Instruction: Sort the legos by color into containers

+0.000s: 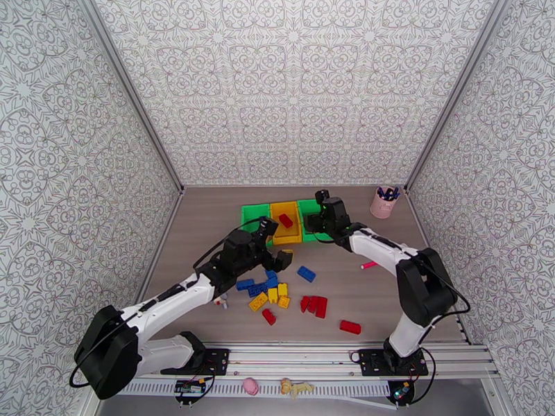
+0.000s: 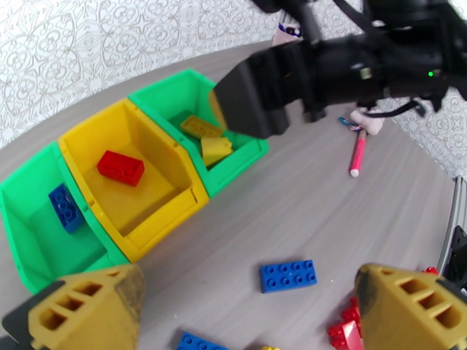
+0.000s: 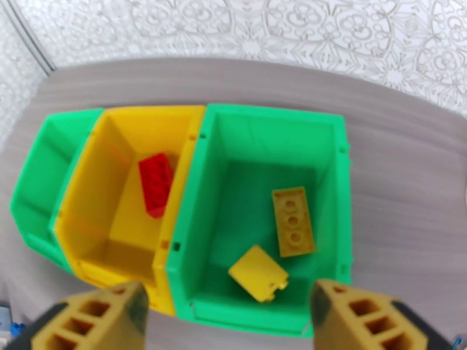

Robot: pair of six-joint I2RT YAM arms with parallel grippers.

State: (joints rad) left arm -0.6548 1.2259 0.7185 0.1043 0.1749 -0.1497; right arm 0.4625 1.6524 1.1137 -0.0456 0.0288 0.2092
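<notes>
Three joined bins stand at the table's back: a left green bin [image 1: 251,215], a yellow middle bin [image 1: 291,234] and a right green bin [image 3: 268,112]. The left green bin holds a blue lego [image 2: 65,208], the yellow bin a red lego [image 3: 156,183], and the right green bin two yellow legos [image 3: 293,221]. My right gripper [image 3: 230,328] hovers open over the right green bin, nothing between its fingers. My left gripper [image 2: 251,322] is open above the table in front of the bins, over a loose blue lego [image 2: 287,275]. Several blue, yellow and red legos [image 1: 277,296] lie scattered nearer the arms.
A pink pen cup [image 1: 383,202] stands at the back right corner. A pink marker [image 1: 369,265] lies on the table right of the bins. One red lego [image 1: 349,327] lies alone near the front right. Patterned walls close in the table on three sides.
</notes>
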